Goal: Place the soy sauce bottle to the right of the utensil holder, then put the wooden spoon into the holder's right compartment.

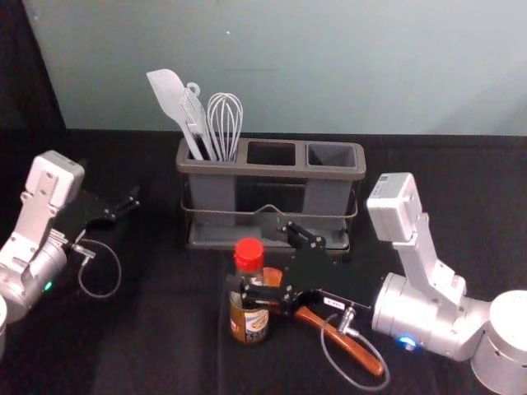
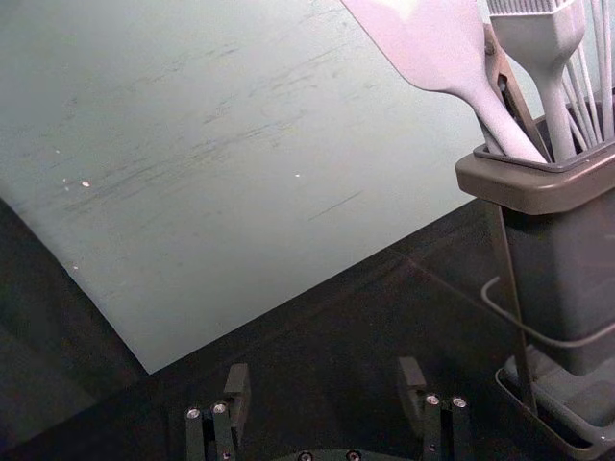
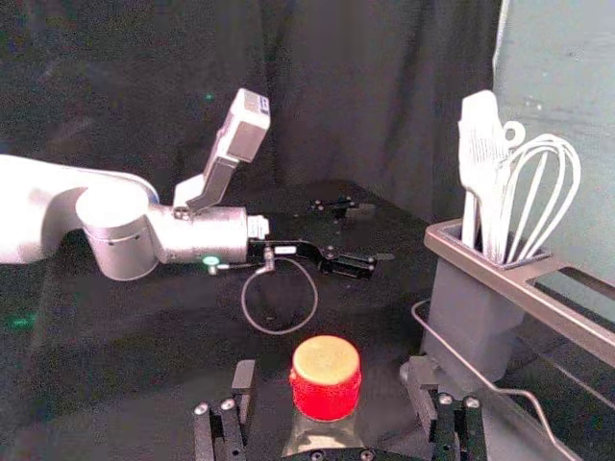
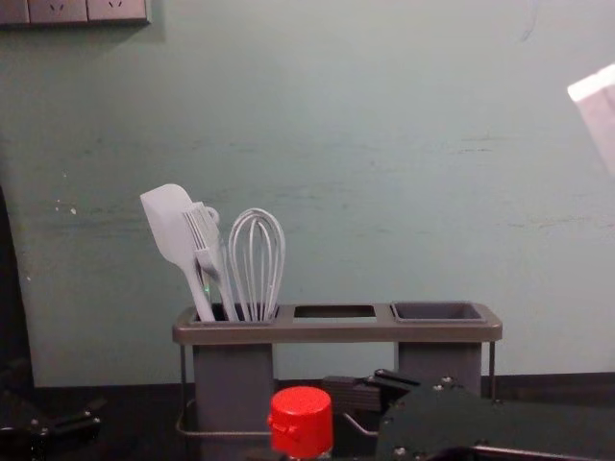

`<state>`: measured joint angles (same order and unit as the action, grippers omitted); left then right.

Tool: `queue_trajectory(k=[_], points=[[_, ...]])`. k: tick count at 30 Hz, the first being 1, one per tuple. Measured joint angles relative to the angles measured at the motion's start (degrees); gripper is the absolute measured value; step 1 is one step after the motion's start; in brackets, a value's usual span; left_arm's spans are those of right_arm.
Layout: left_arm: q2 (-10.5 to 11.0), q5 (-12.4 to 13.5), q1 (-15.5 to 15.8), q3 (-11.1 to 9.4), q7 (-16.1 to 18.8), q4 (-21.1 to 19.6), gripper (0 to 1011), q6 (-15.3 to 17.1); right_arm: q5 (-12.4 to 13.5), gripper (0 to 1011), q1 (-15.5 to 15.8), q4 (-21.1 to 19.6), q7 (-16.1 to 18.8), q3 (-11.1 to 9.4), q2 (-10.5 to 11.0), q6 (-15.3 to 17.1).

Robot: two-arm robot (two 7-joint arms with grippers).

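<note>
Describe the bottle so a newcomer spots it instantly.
Find the long grey utensil holder. In front of it, on the robot's side, stands a see-through bottle with a printed label. Unlike the reddish-brown wooden spoon lying beside it, it's upright, with a bright red cap.

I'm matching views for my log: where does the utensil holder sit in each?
Head view: holder, centre, behind the bottle.
Left wrist view: holder, cropped, before the wall.
Right wrist view: holder, cropped, beside the bottle.
Chest view: holder, lower middle, behind the bottle.
Shared landmark: white utensils in its left compartment.
</note>
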<state>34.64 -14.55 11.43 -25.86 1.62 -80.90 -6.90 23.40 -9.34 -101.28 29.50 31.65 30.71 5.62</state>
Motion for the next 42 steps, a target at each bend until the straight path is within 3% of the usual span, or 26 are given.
queue_trajectory(k=[12,16,25,32,42], points=[[0.0,0.0,0.0,0.0,0.0,0.0,1005,0.0,-0.49,995,-0.06,0.14,-0.3,0.12,-0.12,-0.48],[0.0,0.0,0.0,0.0,0.0,0.0,1005,0.0,-0.42,931,-0.01,0.08,-0.25,0.08,-0.07,-0.45],[0.0,0.0,0.0,0.0,0.0,0.0,1005,0.0,-0.14,679,0.05,-0.03,-0.17,-0.02,0.01,-0.39],[0.0,0.0,0.0,0.0,0.0,0.0,1005,0.0,-0.1,426,0.09,-0.08,-0.14,-0.06,0.04,-0.33],[0.0,0.0,0.0,0.0,0.0,0.0,1005,0.0,-0.13,387,0.3,-0.36,0.05,-0.22,0.18,-0.6]])
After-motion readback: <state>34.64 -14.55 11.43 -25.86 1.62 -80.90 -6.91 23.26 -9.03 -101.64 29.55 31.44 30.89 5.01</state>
